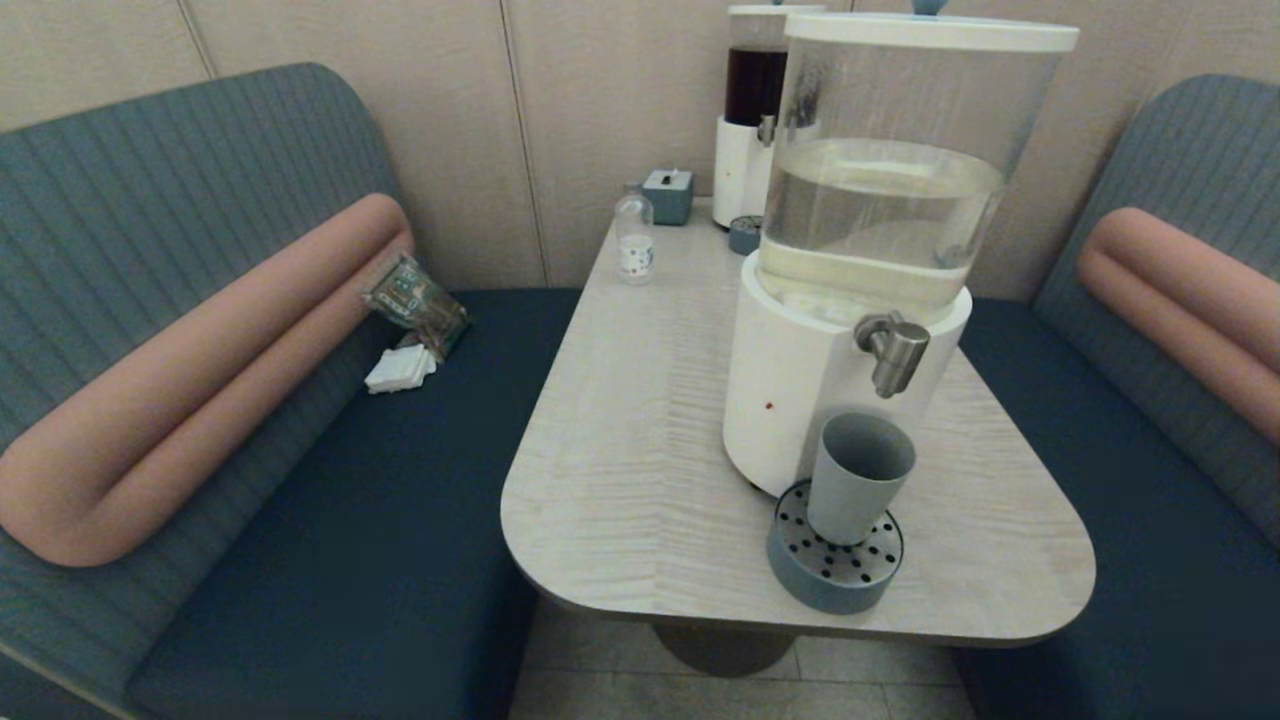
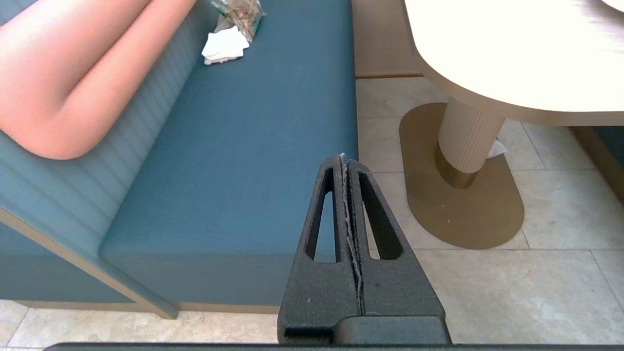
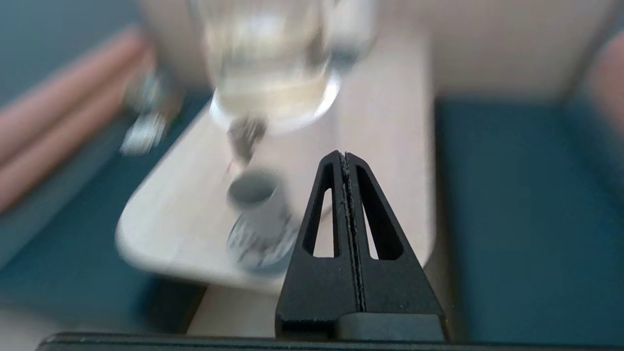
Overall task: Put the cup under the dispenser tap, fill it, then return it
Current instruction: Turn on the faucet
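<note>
The grey-blue cup (image 1: 858, 478) stands upright on the round perforated drip tray (image 1: 835, 560), right below the brushed-metal dispenser tap (image 1: 893, 352) of the large clear-tank dispenser (image 1: 880, 180). Neither gripper shows in the head view. In the right wrist view my right gripper (image 3: 345, 157) is shut on nothing, off the table's near edge, with the cup (image 3: 256, 200) ahead of it and apart. My left gripper (image 2: 343, 159) is shut and empty, low over the bench edge and floor, beside the table.
A slim dispenser with dark liquid (image 1: 755, 110), a small drip tray (image 1: 744, 234), a tissue box (image 1: 668, 195) and a small clear bottle (image 1: 634, 240) stand at the table's far end. Blue benches flank the table (image 1: 640, 420); napkins and a packet (image 1: 410, 330) lie on the left bench.
</note>
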Robot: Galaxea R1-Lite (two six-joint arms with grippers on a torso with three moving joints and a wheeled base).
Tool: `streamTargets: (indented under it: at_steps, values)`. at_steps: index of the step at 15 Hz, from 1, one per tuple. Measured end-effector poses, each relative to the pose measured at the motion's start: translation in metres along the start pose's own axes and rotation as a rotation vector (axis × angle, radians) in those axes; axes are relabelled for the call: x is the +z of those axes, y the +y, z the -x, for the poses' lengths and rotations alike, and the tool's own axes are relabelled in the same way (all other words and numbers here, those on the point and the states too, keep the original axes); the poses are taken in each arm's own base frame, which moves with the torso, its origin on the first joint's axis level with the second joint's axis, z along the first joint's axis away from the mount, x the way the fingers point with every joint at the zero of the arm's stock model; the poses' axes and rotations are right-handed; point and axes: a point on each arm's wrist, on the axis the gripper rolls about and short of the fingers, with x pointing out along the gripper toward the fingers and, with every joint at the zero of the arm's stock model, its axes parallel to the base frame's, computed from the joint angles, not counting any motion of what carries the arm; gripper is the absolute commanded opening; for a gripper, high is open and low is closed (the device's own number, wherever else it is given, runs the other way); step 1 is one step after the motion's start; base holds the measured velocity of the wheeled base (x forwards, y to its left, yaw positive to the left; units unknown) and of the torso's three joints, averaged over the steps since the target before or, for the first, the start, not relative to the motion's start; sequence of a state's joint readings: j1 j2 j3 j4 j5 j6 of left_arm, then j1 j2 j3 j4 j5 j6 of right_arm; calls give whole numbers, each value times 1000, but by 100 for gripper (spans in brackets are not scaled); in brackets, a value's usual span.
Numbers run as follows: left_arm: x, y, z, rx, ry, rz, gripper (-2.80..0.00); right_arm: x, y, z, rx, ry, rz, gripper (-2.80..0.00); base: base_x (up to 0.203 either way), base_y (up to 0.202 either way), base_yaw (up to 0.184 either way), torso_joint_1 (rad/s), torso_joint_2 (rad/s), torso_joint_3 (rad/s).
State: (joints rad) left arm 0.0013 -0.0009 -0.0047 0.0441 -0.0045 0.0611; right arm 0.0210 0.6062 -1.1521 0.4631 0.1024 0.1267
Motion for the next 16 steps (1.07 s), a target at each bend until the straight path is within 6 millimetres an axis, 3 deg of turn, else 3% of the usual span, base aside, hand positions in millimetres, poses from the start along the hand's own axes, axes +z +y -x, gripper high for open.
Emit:
streamTargets:
  at_steps: [5, 9, 12, 16]
  values:
    - [0, 0, 0, -1, 0, 0, -280, 1, -4, -90, 171, 340, -77, -280, 0, 0, 0, 0, 0, 0]
    - [0, 0, 0, 0, 1, 0, -280, -1, -9, -152, 200, 444, -101, -280, 0, 0, 0, 0, 0, 0]
    - [0, 0, 0, -1, 1, 0, -280, 5, -4, -188, 161, 518, -59, -280, 0, 0, 0, 0, 0, 0]
    - [0, 0, 0, 0, 1, 0, -280, -11, 13, -231, 85, 641, 89, -280, 0, 0, 0, 0, 0, 0]
